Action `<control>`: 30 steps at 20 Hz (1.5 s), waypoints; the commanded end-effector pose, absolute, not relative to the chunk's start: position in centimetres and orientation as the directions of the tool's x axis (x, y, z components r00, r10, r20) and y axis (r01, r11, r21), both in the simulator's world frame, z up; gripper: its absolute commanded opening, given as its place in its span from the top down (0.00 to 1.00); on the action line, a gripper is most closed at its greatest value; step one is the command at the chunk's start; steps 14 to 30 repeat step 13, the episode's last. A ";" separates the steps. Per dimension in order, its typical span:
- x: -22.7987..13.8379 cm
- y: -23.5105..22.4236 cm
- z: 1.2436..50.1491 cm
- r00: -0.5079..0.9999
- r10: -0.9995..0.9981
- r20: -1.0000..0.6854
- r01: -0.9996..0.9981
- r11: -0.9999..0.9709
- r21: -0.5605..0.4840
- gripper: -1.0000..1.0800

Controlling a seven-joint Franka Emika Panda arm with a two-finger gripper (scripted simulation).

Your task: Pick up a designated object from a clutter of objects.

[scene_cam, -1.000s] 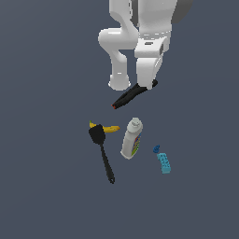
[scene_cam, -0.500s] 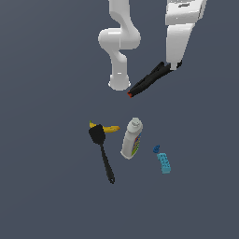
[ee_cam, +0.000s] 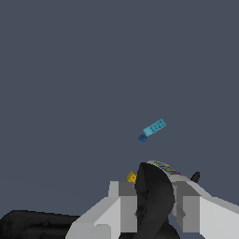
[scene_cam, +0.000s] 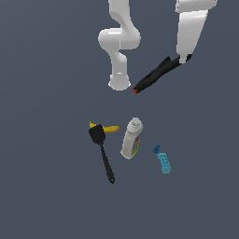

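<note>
My gripper (scene_cam: 183, 59) is shut on the slim black tool (scene_cam: 154, 75) and holds it high above the floor, slanted, its red tip (scene_cam: 135, 90) pointing down toward the exterior view's left. In the wrist view the tool (ee_cam: 153, 196) sits between my grey fingers (ee_cam: 123, 205). Below lie the rest of the clutter: a black spatula (scene_cam: 102, 151), a yellow banana (scene_cam: 108, 128) partly under its head, a white labelled bottle (scene_cam: 132, 138), a light-blue toy brick (scene_cam: 164, 163) and a tiny blue piece (scene_cam: 156, 149).
The arm's white base (scene_cam: 119, 81) stands behind the clutter. The brick (ee_cam: 154, 127) and tiny blue piece (ee_cam: 143, 137) also show far below in the wrist view, on the flat dark grey floor (scene_cam: 46, 177).
My gripper has risen and swung toward the exterior view's right, carrying the black tool with it. The objects on the floor have not moved.
</note>
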State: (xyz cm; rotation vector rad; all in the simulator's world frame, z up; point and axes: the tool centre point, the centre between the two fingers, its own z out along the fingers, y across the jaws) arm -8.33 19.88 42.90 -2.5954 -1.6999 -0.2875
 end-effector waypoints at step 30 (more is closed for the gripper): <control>-9.9 19.0 45.4 0.388 0.906 0.168 0.911 -0.405 0.079 1.00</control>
